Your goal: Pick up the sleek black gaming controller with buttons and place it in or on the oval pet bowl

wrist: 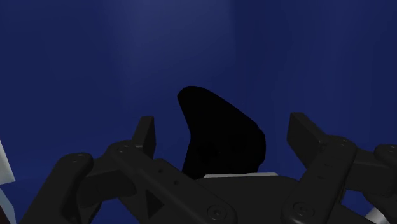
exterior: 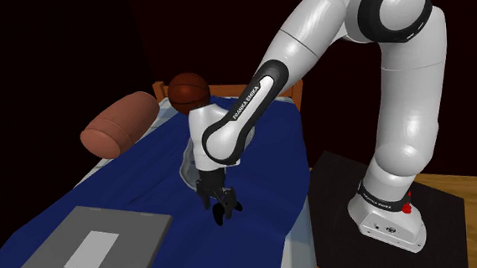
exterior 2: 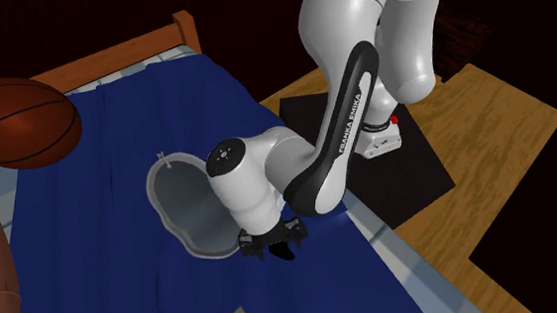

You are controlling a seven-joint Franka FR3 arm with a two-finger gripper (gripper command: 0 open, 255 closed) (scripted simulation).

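Oval bowl [exterior 2: 179,202]: seen on the blue bed cover [exterior 2: 83,228], towards the second exterior view's left of the wrist.
Controller [wrist: 219,137]: seen lying on the cover near the bowl, directly under the jaws.
Jaws: spread apart on either side of the controller, with nothing gripped.
Handling: judged light, rigid and smooth-shelled, so likely slippery.
Hold: best taken across the narrow body.
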